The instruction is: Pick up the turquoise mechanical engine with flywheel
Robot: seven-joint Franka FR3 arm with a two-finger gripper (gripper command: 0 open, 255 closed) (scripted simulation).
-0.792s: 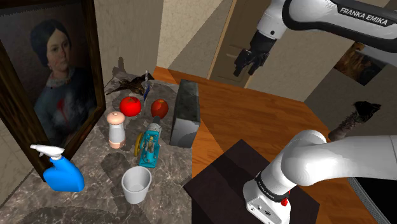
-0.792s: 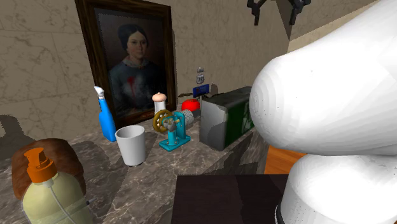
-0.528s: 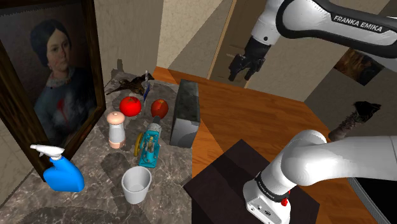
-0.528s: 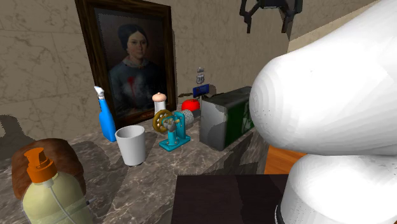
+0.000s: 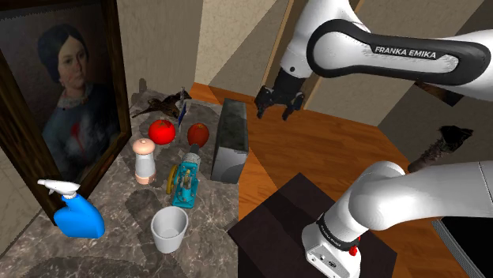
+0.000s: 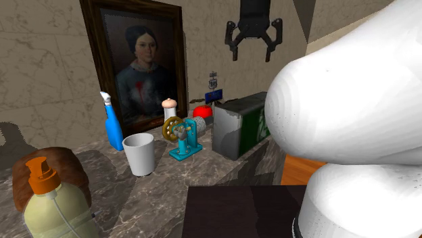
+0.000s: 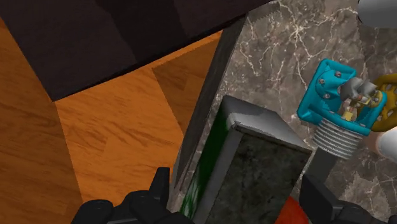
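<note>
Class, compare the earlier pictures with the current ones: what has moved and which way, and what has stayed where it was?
The open gripper has swung toward the shoulder view's left and lower. It now hangs above the grey box, holding nothing. The turquoise engine, white cup and blue spray bottle stayed put on the marble counter.

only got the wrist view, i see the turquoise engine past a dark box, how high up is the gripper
Observer: The gripper hangs well above the dark box, clear of everything on the counter.
Operator: anything past the engine i cant see
Observer: A blue spray bottle stands beyond the turquoise engine, in front of a framed portrait.
Operator: anything else
Observer: A bottle with an orange pump stands at the second exterior view's lower left, nearest that camera.
</note>
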